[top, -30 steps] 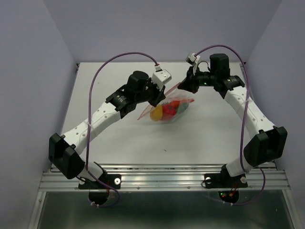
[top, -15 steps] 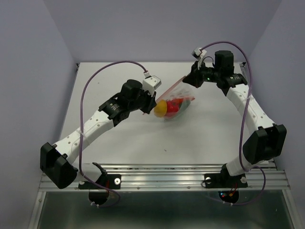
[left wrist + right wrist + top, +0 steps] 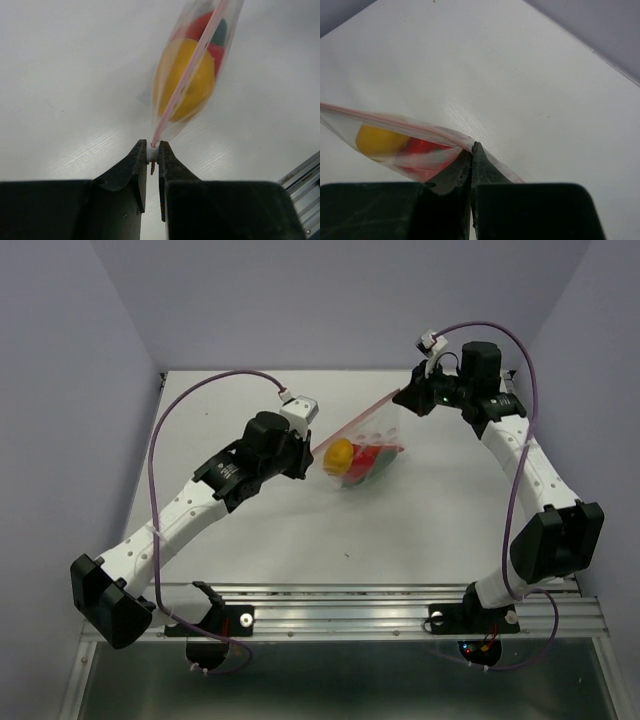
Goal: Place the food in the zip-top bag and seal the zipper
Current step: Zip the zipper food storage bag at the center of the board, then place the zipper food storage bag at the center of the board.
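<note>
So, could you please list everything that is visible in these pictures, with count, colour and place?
bag: one, clear, stretched between the two grippers
zipper: one, pale pink, along the bag's upper edge
yellow toy: one, yellow-orange, inside the bag, at the left gripper's end
red toys: count unclear, red, inside the bag beside the yellow toy
green toy: one seen, dark green, inside the bag behind the red
table: one, white, under everything
rail: one, silver, table's near edge
cables: two, purple, one along each arm
left gripper: black, shut on the zipper's end
right gripper: black, shut on the bag's other corner
</note>
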{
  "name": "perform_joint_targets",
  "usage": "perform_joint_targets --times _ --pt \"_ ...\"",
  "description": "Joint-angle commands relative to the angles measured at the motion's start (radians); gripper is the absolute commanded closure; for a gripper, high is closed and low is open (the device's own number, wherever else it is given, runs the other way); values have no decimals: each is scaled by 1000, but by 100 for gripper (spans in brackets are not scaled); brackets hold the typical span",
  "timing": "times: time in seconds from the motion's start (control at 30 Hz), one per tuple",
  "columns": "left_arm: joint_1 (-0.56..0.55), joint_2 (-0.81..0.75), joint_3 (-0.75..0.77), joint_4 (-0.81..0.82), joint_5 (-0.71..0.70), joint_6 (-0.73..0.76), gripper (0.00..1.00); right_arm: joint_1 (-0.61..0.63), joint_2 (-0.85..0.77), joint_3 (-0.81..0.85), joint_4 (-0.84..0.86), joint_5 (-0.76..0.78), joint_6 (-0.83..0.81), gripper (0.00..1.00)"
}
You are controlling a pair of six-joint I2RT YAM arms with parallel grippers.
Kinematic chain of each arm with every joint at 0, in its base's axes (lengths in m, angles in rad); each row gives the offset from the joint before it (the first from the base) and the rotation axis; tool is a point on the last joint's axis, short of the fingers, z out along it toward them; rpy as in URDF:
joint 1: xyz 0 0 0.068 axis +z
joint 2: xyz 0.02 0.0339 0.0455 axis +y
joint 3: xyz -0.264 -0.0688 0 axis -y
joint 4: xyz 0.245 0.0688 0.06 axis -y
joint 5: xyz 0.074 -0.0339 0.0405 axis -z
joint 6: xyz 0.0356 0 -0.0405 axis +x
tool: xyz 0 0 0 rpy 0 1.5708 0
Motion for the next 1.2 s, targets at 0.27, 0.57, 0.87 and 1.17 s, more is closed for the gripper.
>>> perform_joint_targets --times 0.27,0.57,0.87,1.17 --pt "11 6 185 -176 -251 7 100 -49 -97 59 144 46 9 99" --pt "94 182 335 -75 -204 70 100 -49 -42 63 251 -78 43 99" --pt "212 561 738 -51 -62 234 100 6 158 214 323 174 -44 99" --pt "266 794 1117 -178 -15 277 100 6 252 285 400 205 -89 99"
